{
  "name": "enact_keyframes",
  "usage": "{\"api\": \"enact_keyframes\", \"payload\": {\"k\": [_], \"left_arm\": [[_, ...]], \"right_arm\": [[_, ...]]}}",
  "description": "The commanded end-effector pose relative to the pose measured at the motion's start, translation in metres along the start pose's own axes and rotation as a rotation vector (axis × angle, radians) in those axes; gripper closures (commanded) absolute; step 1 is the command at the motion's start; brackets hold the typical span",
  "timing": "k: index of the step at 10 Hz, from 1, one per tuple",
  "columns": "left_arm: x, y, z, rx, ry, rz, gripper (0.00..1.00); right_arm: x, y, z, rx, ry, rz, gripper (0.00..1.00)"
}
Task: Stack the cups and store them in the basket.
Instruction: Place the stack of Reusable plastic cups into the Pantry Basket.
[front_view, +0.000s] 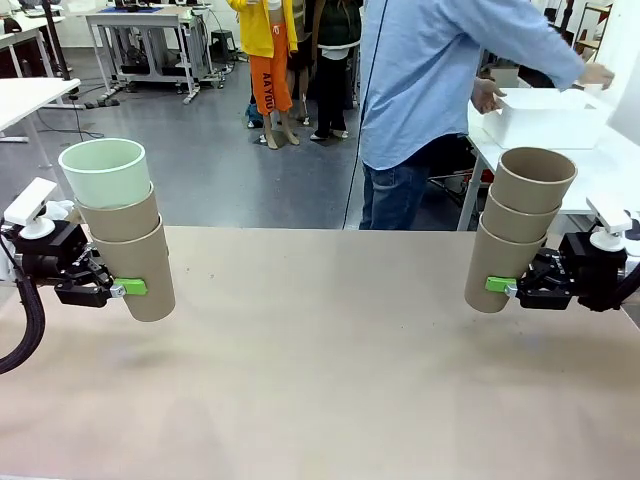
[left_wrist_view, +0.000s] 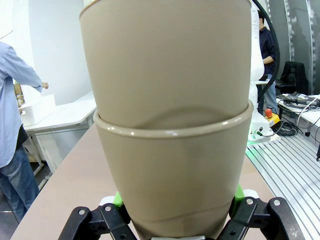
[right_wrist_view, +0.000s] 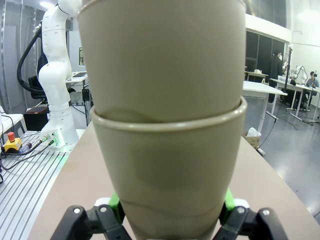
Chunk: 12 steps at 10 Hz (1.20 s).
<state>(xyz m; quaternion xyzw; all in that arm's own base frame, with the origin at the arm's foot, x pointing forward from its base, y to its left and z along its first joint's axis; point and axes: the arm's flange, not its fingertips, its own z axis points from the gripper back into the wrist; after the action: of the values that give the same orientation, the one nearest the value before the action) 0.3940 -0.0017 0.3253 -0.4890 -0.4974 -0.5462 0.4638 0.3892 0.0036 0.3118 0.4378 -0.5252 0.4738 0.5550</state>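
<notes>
Front view shows the left fingers (front_view: 130, 288) grasping a green-topped cup stack (front_view: 125, 235) and the right fingers (front_view: 500, 285) grasping a tan cup stack (front_view: 520, 225), both above the bench (front_view: 320, 350).

A broad tan table (front_view: 320, 370) with a smooth matte top runs across the whole front view, with faint soft shadows on it. Beyond its far right corner stands a white table (front_view: 620, 165). A white basket (front_view: 550, 120) sits directly on that one.
</notes>
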Motion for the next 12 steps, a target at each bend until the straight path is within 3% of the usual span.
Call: {"api": "enact_keyframes", "payload": {"k": [1, 12], "left_arm": [[0.0038, -0.0006, -0.0012, -0.004, -0.006, -0.015, 0.15], [0.0038, -0.0006, -0.0012, -0.004, -0.006, -0.015, 0.15]], "right_arm": [[0.0026, -0.0011, -0.0005, -0.011, -0.011, 0.019, 0.15], [0.0026, -0.0011, -0.0005, -0.011, -0.011, 0.019, 0.15]]}}
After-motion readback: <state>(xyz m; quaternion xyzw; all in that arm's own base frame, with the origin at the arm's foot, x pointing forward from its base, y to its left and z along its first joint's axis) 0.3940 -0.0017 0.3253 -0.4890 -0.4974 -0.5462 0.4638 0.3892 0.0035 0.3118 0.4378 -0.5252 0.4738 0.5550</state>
